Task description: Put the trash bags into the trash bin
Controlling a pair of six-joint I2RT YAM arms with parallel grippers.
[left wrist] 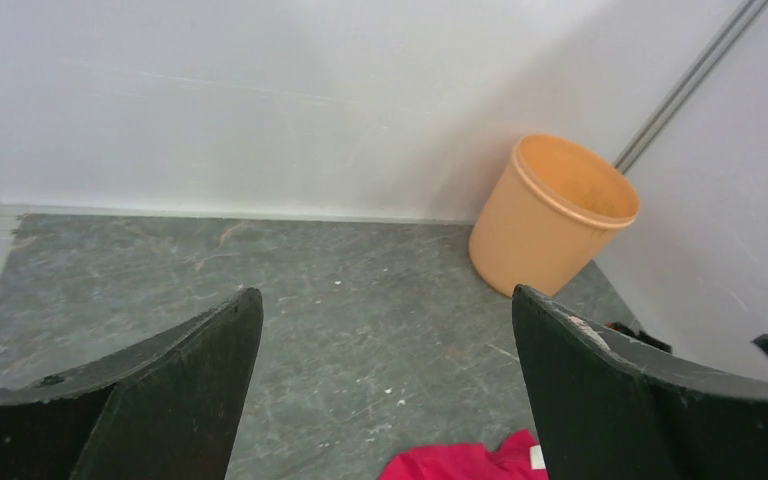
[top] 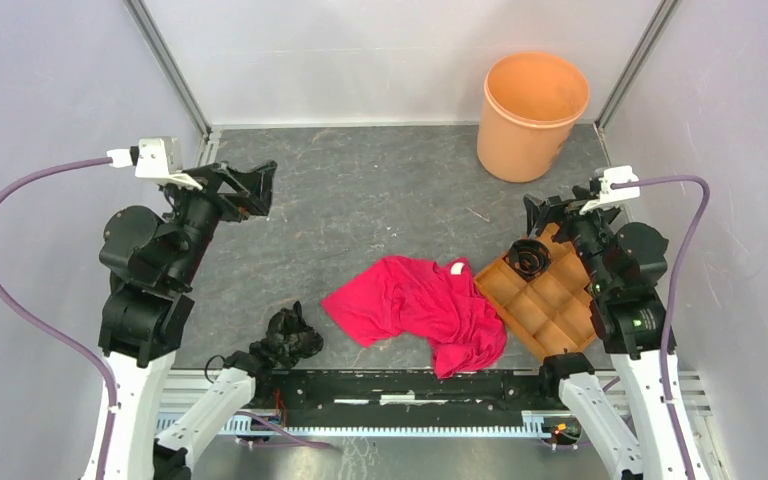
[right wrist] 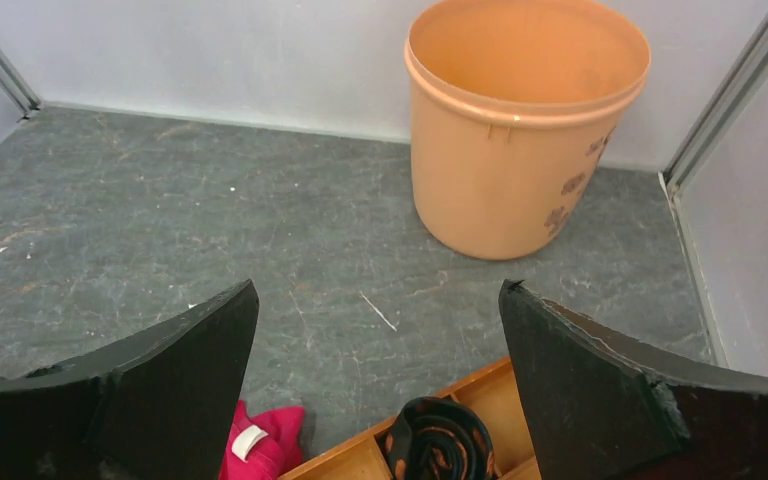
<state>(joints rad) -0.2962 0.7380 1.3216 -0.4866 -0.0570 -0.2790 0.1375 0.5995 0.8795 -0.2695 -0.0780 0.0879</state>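
Observation:
The trash bag [top: 288,337] is a crumpled black glossy lump on the grey floor near the front edge, left of centre, seen only in the top view. The pale-orange trash bin [top: 533,115] stands upright and empty at the back right; it also shows in the left wrist view [left wrist: 550,215] and the right wrist view [right wrist: 520,130]. My left gripper [top: 260,190] [left wrist: 385,295] is open and empty, raised at the left, well behind the bag. My right gripper [top: 545,215] [right wrist: 378,285] is open and empty, above the tray's far end, in front of the bin.
A red cloth garment [top: 420,305] lies crumpled at front centre, between the bag and a flat brown compartment tray [top: 550,310]. A rolled black-and-orange item [top: 528,257] sits in the tray's far compartment. White walls and metal posts enclose the floor.

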